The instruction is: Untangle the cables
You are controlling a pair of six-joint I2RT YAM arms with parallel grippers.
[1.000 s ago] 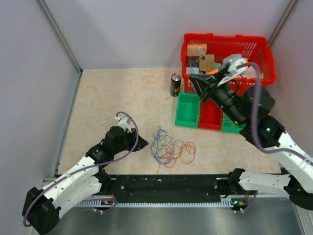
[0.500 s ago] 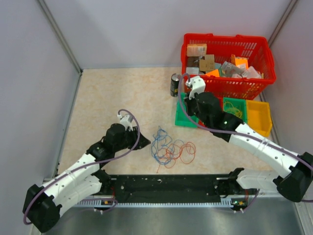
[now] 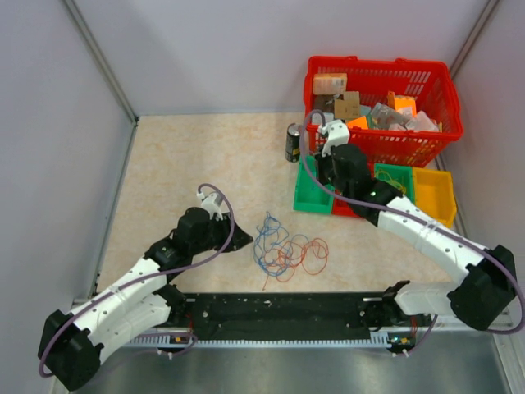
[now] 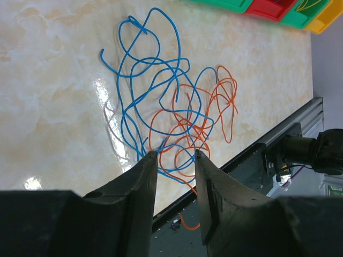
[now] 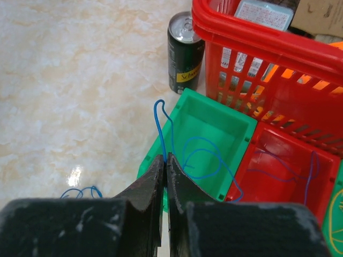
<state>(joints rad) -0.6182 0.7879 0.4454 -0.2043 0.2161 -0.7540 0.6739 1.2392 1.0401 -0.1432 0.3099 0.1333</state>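
Note:
A tangle of thin blue and orange cables [image 3: 287, 250] lies on the table near the front edge. In the left wrist view the blue loops [image 4: 144, 69] and orange loops [image 4: 222, 101] cross each other. My left gripper [image 4: 172, 154] is open and empty just left of the tangle [image 3: 236, 240]. My right gripper [image 5: 166, 156] is shut on a single blue cable [image 5: 158, 131]. It holds that cable over the near-left green bin [image 5: 214, 123], and the cable's loops hang into that bin and the red bin [image 5: 284, 160]. In the top view the right gripper [image 3: 324, 182] is above the green bin [image 3: 314, 187].
A black drink can [image 3: 294, 142] stands left of a red basket [image 3: 381, 82] full of packets at the back right. In front of the basket stand another green bin [image 3: 394, 176] holding yellow wire and a yellow bin [image 3: 435, 193]. A black rail [image 3: 279, 308] runs along the front edge.
My right arm has swung down from over the red basket to the green bin, with the blue cable pinched in it. My left arm has barely moved.

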